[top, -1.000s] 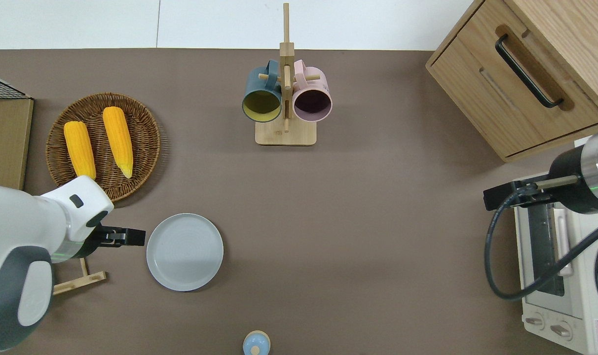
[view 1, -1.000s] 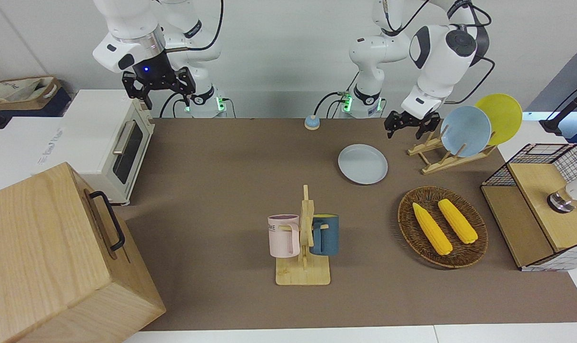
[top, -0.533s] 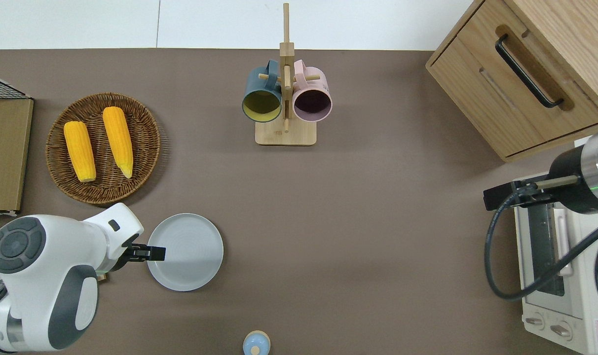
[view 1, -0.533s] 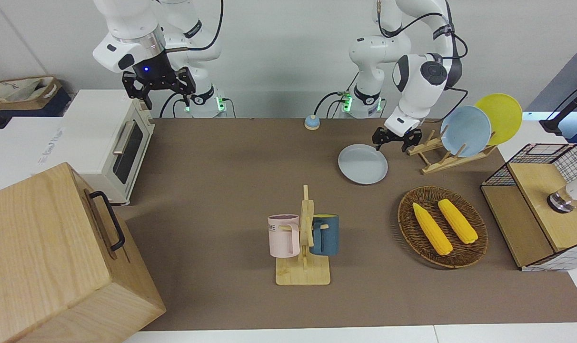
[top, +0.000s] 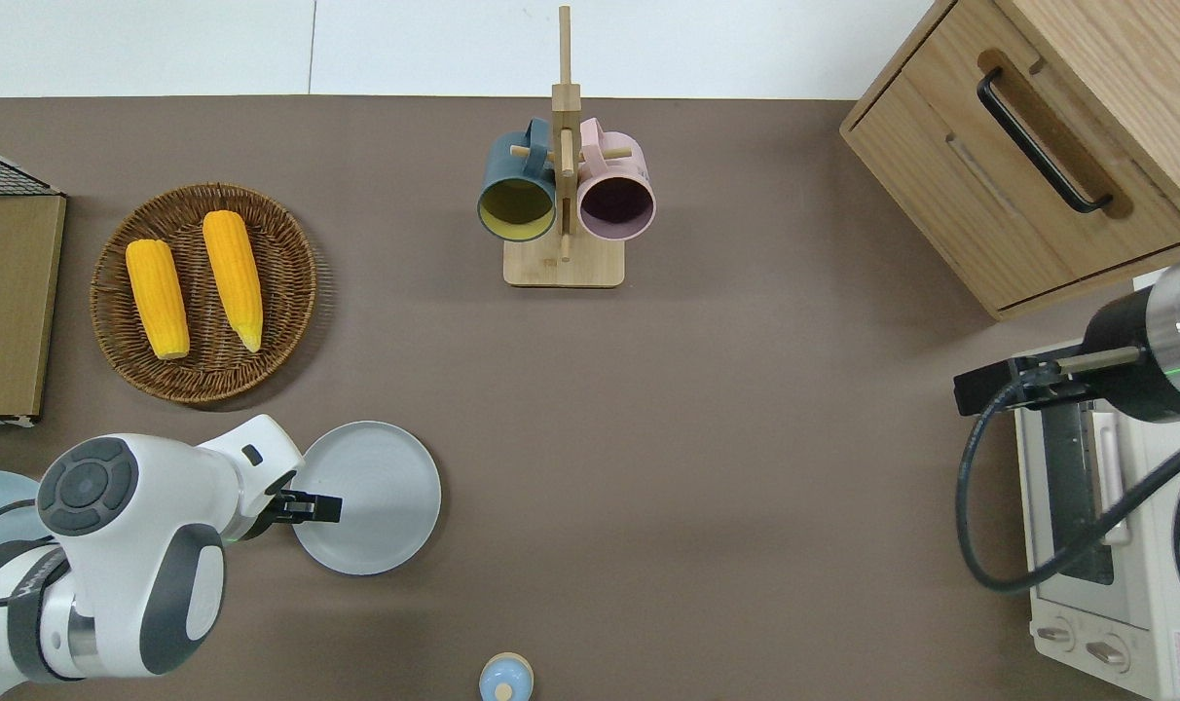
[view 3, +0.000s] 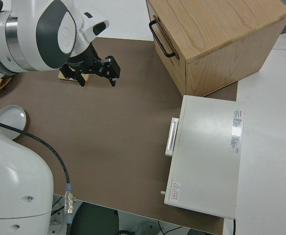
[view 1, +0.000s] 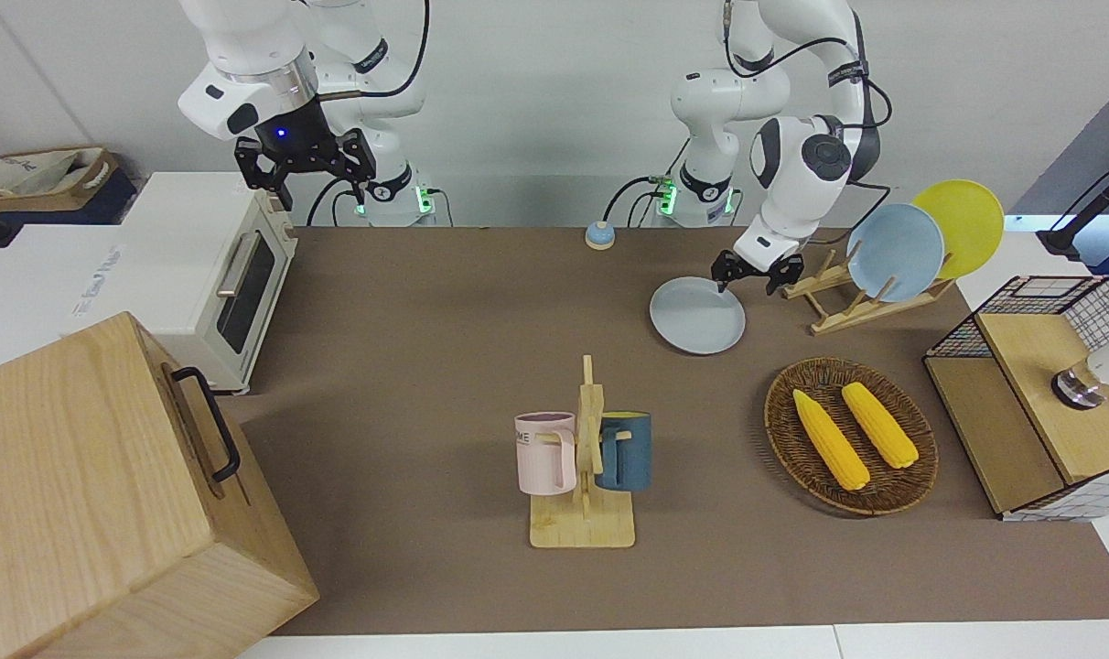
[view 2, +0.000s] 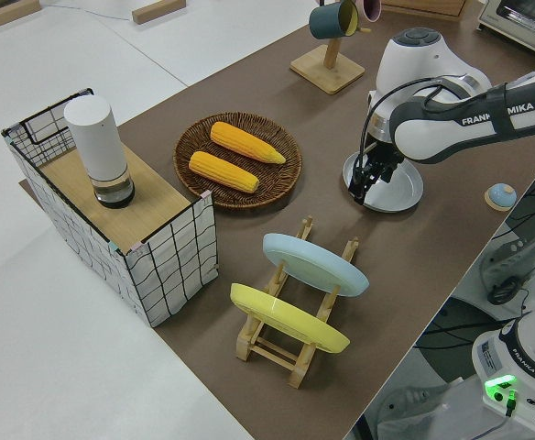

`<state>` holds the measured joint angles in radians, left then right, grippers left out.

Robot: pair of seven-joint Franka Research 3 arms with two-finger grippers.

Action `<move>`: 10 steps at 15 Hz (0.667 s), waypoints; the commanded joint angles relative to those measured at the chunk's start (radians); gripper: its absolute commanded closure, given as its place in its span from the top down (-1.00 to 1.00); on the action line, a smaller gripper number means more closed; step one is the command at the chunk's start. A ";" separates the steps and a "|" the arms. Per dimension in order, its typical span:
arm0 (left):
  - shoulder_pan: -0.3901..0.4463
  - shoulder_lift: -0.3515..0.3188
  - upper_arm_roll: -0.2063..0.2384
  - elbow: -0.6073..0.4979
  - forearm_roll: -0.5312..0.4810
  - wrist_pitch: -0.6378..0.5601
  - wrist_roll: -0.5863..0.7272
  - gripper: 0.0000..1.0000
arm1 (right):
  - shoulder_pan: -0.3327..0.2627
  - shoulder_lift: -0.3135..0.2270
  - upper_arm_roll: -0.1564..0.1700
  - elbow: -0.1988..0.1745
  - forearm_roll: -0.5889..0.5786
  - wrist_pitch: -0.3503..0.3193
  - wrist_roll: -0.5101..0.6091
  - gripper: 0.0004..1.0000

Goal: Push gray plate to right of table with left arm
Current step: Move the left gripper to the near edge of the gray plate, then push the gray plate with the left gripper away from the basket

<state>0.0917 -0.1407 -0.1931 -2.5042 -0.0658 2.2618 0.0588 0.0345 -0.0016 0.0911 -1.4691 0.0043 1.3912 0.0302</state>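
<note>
The gray plate (view 1: 697,315) lies flat on the brown table (view 1: 426,320), toward the left arm's end; it also shows in the overhead view (top: 376,497) and the left side view (view 2: 391,188). My left gripper (view 1: 748,275) is low at the plate's edge that faces the dish rack, and is open. In the overhead view the left gripper (top: 313,506) reaches just over the plate's rim. In the left side view the left gripper (view 2: 364,183) hangs at that same rim. My right gripper (view 1: 315,183) is parked and open.
A dish rack holds a light-blue plate (view 1: 893,252) and a yellow plate (view 1: 962,224) beside the left gripper. A corn basket (view 1: 850,435), a mug rack (view 1: 584,458), a small blue bell (view 1: 598,236), a toaster oven (view 1: 211,275) and a wooden cabinet (view 1: 106,494) stand around.
My left gripper has come down from beside the dish rack and moved to the gray plate's rim. The plate has not moved. The right arm is still.
</note>
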 commanded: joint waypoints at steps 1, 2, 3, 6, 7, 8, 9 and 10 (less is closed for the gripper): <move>-0.010 0.018 0.011 -0.035 -0.003 0.070 0.021 0.97 | -0.012 -0.008 0.006 0.000 0.008 -0.012 -0.003 0.97; -0.010 0.029 0.011 -0.036 -0.003 0.076 0.021 0.97 | -0.012 -0.008 0.006 0.000 0.008 -0.012 -0.003 0.97; -0.012 0.033 0.011 -0.036 -0.003 0.076 0.021 0.92 | -0.012 -0.008 0.004 0.000 0.008 -0.012 -0.001 0.97; -0.007 0.039 0.011 -0.036 -0.003 0.081 0.021 0.24 | -0.012 -0.008 0.006 0.000 0.008 -0.012 -0.003 0.97; -0.004 0.047 0.011 -0.036 -0.003 0.081 0.021 -0.06 | -0.012 -0.008 0.006 0.000 0.008 -0.012 -0.003 0.97; -0.004 0.049 0.011 -0.035 -0.003 0.082 0.021 -0.32 | -0.012 -0.008 0.006 0.001 0.008 -0.012 -0.003 0.97; -0.003 0.050 0.011 -0.035 -0.003 0.082 0.019 -0.60 | -0.012 -0.008 0.006 0.000 0.008 -0.012 -0.003 0.97; -0.001 0.049 0.011 -0.036 -0.003 0.082 0.021 -0.81 | -0.012 -0.008 0.006 0.000 0.008 -0.012 -0.003 0.97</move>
<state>0.0920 -0.0900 -0.1903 -2.5215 -0.0658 2.3168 0.0654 0.0345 -0.0016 0.0911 -1.4691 0.0043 1.3912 0.0302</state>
